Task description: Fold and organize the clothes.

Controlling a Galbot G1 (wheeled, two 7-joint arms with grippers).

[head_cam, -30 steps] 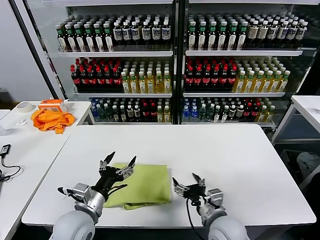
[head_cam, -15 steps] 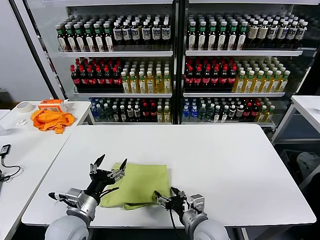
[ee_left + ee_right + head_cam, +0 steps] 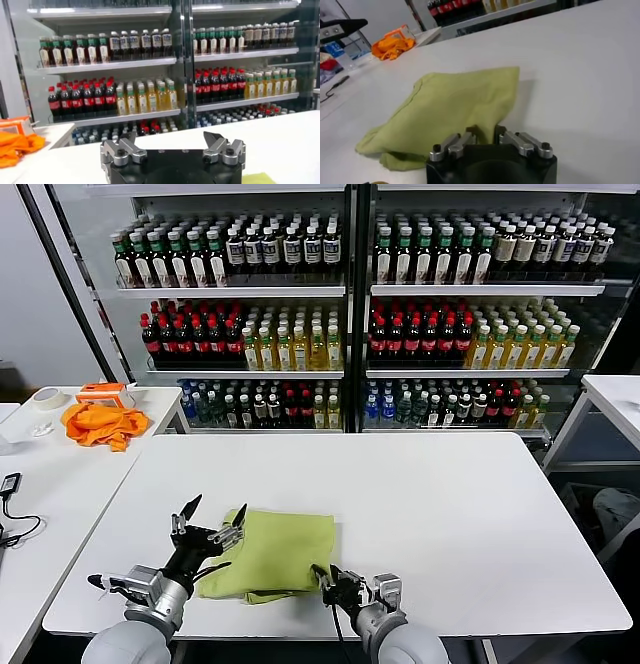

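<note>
The lime T-shirt (image 3: 277, 550) lies folded on the white table (image 3: 450, 504), near its front left; no print shows. My left gripper (image 3: 210, 524) is open and empty, raised over the shirt's left edge. In the left wrist view its fingertips (image 3: 169, 137) stand wide apart, with a sliver of lime cloth (image 3: 257, 178) below. My right gripper (image 3: 331, 580) is at the shirt's near right corner. In the right wrist view (image 3: 486, 131) its jaws have drawn close, with the edge of the shirt (image 3: 455, 107) between the fingertips.
An orange cloth (image 3: 100, 424), an orange box (image 3: 106, 392) and a tape roll (image 3: 45, 396) sit on the left side table, with a black cable (image 3: 15, 529) nearer. A glass-door drinks cooler (image 3: 350, 314) stands behind. Another table's corner (image 3: 615, 396) is at right.
My right gripper has moved left to the shirt's near right corner and its jaws have narrowed onto the cloth. My left gripper has drifted left and nearer, still open.
</note>
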